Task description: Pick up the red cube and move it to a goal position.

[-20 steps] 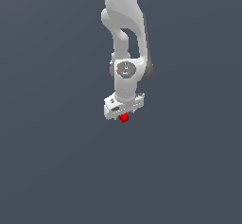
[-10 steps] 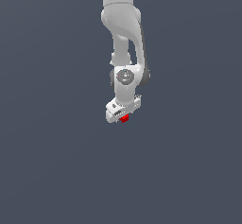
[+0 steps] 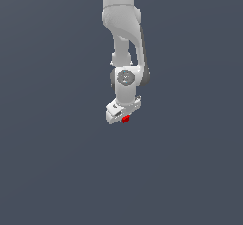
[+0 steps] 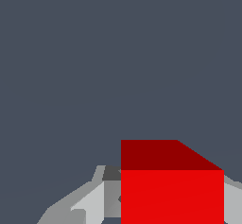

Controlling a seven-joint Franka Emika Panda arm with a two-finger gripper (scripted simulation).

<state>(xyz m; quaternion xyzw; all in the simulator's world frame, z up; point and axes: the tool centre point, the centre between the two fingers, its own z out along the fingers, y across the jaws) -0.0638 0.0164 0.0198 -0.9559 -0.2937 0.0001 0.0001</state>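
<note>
my pincer (image 3: 125,119) is clamped on the red cube (image 3: 126,119) — it sits between my fingers (image 4: 90,204), arm hanging straight down.

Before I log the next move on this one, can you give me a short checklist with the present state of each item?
1. Red cube sits between the claw fingers: ok, the wrist view shows grey fingers on either side of it.
2. Claw shut firmly on the cube: cannot tell, the contact faces are hidden.
3. Cube level in the grip: ok, its edges look square in the wrist view.
4. Cube lifted off any surface: cannot tell, the background is uniform grey in both views.
5. Goal position marked: not ok, no marker shows in either view.
6. Path around the arm free: ok, nothing else is visible.
</note>
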